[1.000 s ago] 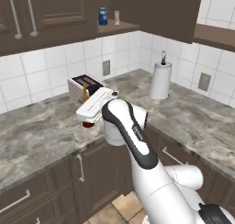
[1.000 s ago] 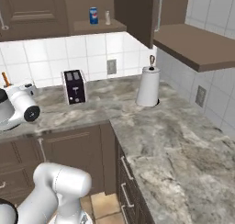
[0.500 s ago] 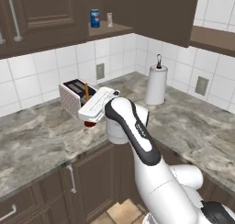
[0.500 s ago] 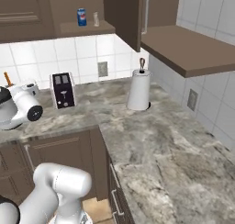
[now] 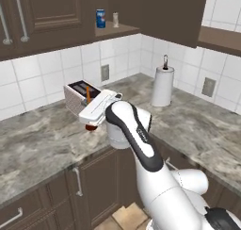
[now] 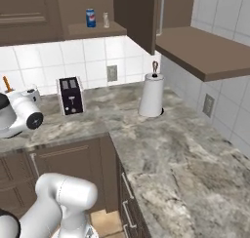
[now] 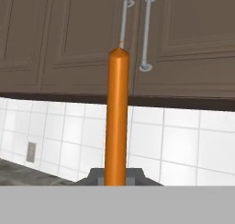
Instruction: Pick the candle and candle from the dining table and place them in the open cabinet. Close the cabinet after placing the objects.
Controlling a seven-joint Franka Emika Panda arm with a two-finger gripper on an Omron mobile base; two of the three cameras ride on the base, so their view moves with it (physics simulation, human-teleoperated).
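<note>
Here the fingers point(image 7: 115, 175) are clamped on the lower end of the thin orange taper candle point(image 7: 116, 117), which stands upright between them, its dark red base point(image 5: 89, 127) poking out below the white hand above the grey-brown marble bench point(image 5: 42, 139). Just behind the fingers sits a white two-slot toaster point(image 5: 80, 95). Farther off and above them hang the dark brown wooden cabinet doors point(image 7: 183, 39) with long silver bar handles point(image 7: 147, 32).
</note>
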